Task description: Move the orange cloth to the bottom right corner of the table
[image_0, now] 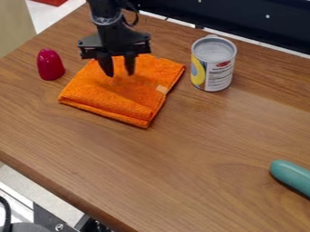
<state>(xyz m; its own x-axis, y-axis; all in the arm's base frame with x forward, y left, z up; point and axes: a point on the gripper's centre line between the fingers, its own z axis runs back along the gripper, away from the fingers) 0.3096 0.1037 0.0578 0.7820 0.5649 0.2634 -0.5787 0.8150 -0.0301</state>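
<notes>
My gripper [120, 73] hangs over the back part of the orange cloth [123, 93], its two fingers pointing down and spread apart with a gap between them. Folded into a rough square, the cloth lies flat on the upper left part of the wooden table [181, 167]. A small light tag shows near its right edge. Whether the fingertips touch the cloth, I cannot tell.
A can [214, 63] stands to the right of the cloth, near the table's back edge. Left of the cloth is an upright dark pink object [50, 65]. A teal rounded object [292, 176] lies at the right edge of the view.
</notes>
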